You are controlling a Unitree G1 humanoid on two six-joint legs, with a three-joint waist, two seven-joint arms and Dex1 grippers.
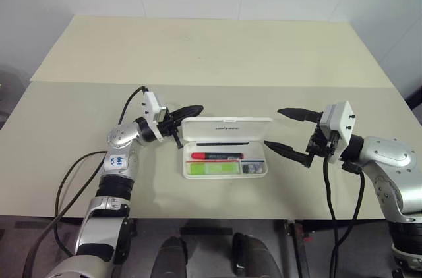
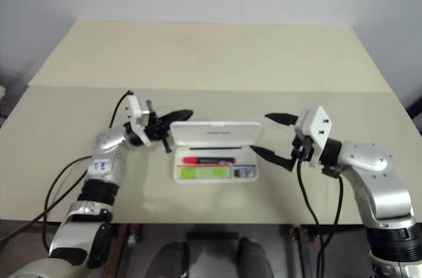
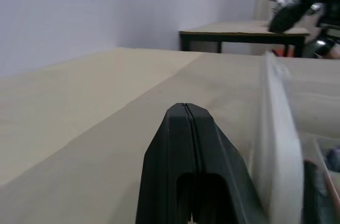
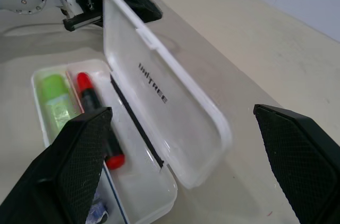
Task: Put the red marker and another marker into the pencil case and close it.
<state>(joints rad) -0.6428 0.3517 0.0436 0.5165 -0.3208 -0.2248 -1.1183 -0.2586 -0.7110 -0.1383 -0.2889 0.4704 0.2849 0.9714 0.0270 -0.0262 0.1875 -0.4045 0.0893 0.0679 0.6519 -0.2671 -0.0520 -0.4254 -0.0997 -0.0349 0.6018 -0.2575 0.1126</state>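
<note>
The white pencil case (image 1: 227, 130) lies open mid-table, its lid standing up and leaning back. Inside it lie the red marker (image 1: 216, 156) and, nearer me, the lime-green highlighter (image 1: 212, 168). My left gripper (image 1: 196, 109) is shut with nothing in it, its tip just behind the lid's left corner; in the left wrist view the lid's edge (image 3: 276, 123) stands close beside the closed fingers (image 3: 185, 128). My right gripper (image 1: 273, 129) hangs open off the case's right end, apart from it. The right wrist view looks between its fingers (image 4: 69, 160) at the lid (image 4: 159, 96) and red marker (image 4: 93, 102).
A small dark item (image 1: 250, 168) sits in the case's right compartment. A second table top (image 1: 211, 47) joins on behind along a seam. A black cable (image 1: 66, 186) loops by my left arm near the front edge.
</note>
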